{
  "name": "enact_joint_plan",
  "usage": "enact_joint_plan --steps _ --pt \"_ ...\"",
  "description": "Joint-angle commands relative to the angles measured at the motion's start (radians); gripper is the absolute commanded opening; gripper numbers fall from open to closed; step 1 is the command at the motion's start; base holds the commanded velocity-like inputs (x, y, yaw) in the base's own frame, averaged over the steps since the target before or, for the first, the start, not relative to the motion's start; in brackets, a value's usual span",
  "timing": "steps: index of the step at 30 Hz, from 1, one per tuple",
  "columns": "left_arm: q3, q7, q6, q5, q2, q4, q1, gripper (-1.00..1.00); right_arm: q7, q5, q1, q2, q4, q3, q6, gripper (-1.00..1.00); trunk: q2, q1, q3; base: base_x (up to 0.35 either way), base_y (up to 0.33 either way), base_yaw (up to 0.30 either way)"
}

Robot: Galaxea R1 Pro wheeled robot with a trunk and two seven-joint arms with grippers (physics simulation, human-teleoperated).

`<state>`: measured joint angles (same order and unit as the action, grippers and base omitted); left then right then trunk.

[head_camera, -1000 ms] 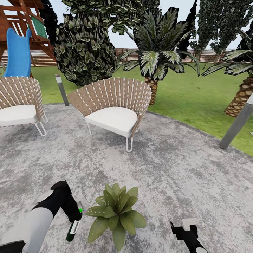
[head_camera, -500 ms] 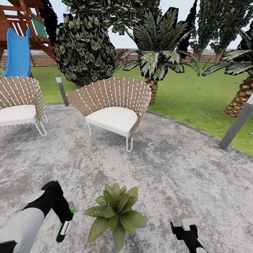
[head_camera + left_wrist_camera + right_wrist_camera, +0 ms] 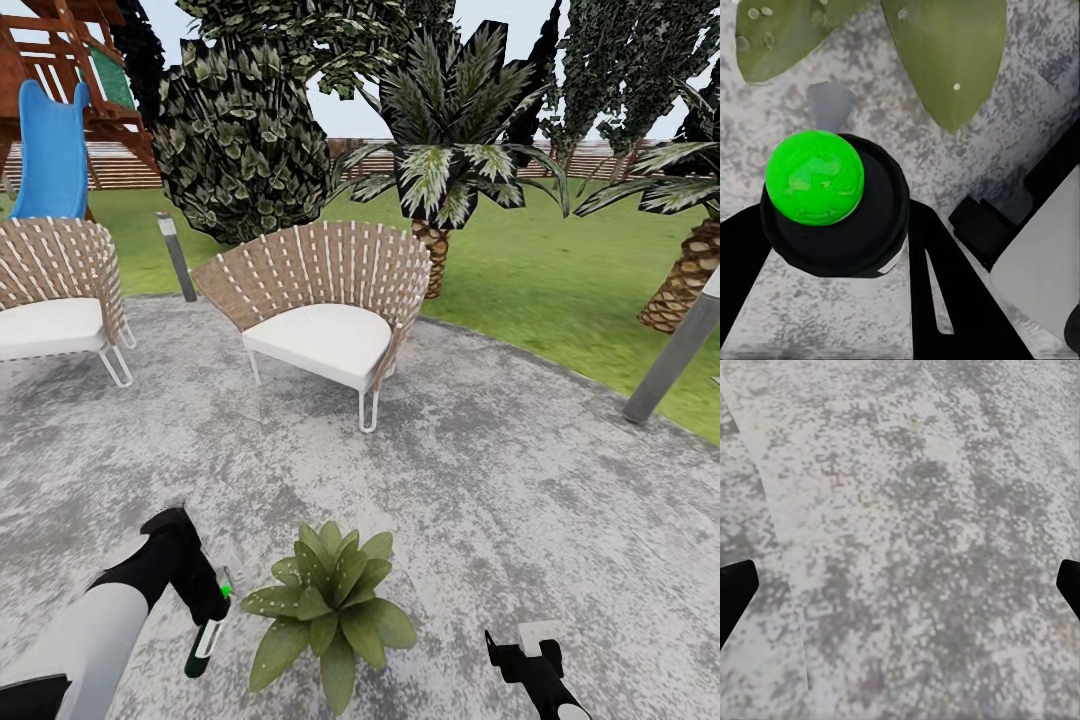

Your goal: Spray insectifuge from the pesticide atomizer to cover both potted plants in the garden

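Observation:
The pesticide atomizer (image 3: 204,642), a slim dark bottle with a bright green tip (image 3: 227,592), hangs tilted over the patio with my left gripper (image 3: 212,610) shut on it. It is just left of a potted plant (image 3: 330,600), a low rosette of speckled green leaves. In the left wrist view the green tip (image 3: 814,177) and dark bottle body (image 3: 870,225) sit between the black fingers (image 3: 945,292), with the plant's leaves (image 3: 945,52) just beyond. My right gripper (image 3: 528,648) is low at the right of the plant, open over bare stone (image 3: 900,547).
Two wicker chairs (image 3: 330,300) (image 3: 55,290) stand at the far side of the grey stone patio (image 3: 500,480). Grey bollard lights (image 3: 177,255) (image 3: 675,355) mark its edge. Beyond are lawn (image 3: 540,270), palms (image 3: 440,180), and a playset with a blue slide (image 3: 50,150).
My left arm swung the atomizer left, away from the plant, then back right to close beside its leaves. The right gripper and the view have not moved.

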<state>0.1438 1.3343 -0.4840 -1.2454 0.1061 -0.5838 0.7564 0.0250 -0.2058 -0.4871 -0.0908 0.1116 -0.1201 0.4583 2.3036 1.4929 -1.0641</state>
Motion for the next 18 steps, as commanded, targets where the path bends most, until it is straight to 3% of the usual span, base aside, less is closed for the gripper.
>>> enact_joint_plan --steps 1,5,9,12,18 --pt "0.005 0.006 -0.008 -0.006 0.001 0.000 -0.017 -1.00 0.003 -0.011 -0.001 0.000 -0.001 -0.007 0.003 1.00 0.000 0.000 -0.001 0.000 0.000 0.000" --pt "0.005 0.004 -0.006 -0.003 0.003 0.001 -0.055 -1.00 0.003 -0.011 0.000 0.000 -0.001 -0.007 0.003 1.00 0.000 0.000 -0.001 0.000 0.000 0.000" --pt "0.007 0.005 -0.009 0.001 0.003 -0.008 -0.057 -1.00 0.003 -0.011 -0.001 0.000 -0.001 -0.007 0.003 1.00 0.000 0.000 -0.001 0.000 0.000 0.000" --pt "0.006 0.018 -0.034 0.001 -0.003 -0.013 0.056 -1.00 0.003 -0.011 -0.001 0.000 -0.001 -0.007 0.003 1.00 0.000 0.000 -0.001 0.000 0.000 0.000" --pt "0.004 0.014 -0.029 -0.007 0.004 -0.002 0.054 -1.00 0.002 -0.011 -0.001 0.000 -0.001 -0.007 0.003 1.00 0.000 0.000 -0.001 0.000 0.000 0.000"
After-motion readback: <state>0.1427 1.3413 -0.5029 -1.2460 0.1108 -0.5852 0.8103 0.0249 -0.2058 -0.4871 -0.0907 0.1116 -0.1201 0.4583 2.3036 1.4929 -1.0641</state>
